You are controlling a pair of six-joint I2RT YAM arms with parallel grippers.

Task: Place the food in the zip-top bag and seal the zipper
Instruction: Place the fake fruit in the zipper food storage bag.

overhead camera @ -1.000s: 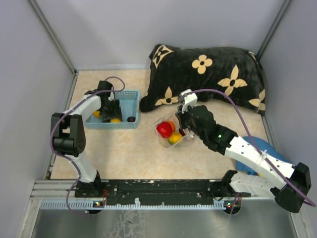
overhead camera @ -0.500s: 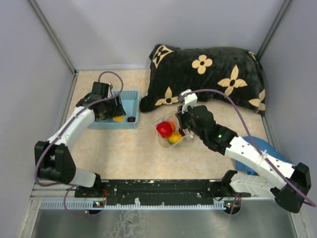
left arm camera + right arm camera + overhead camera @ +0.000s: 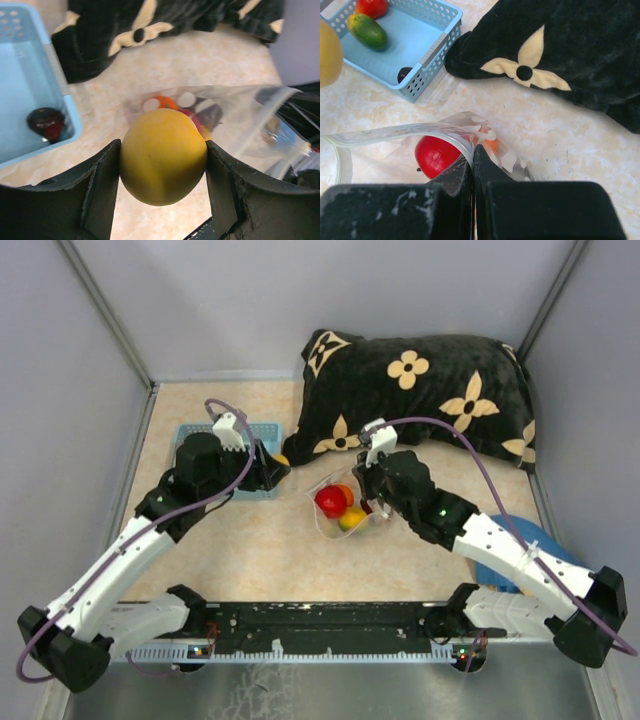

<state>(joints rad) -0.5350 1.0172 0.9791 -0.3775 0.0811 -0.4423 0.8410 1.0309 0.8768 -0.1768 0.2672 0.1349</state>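
My left gripper (image 3: pixel 163 161) is shut on a yellow round fruit (image 3: pixel 162 155) and carries it above the floor, between the basket and the bag; the top view shows this gripper (image 3: pixel 278 464) just left of the bag. The clear zip-top bag (image 3: pixel 340 508) with white dots lies open, with a red fruit (image 3: pixel 434 154), an orange one and a yellow one inside. My right gripper (image 3: pixel 474 150) is shut on the bag's mouth edge, on the zipper strip (image 3: pixel 385 132), and holds the mouth up. Green (image 3: pixel 366 31), red (image 3: pixel 371 7) and dark brown (image 3: pixel 404 74) food sits in the basket.
The light blue basket (image 3: pixel 262 432) stands at the left behind my left arm. A black pillow (image 3: pixel 420 390) with cream flowers lies along the back right. A blue object (image 3: pixel 500 562) shows under my right arm. Grey walls enclose the workspace.
My left arm has swung from the basket to the right with the yellow fruit and is still moving, just left of the bag. The right arm and the bag have not moved.
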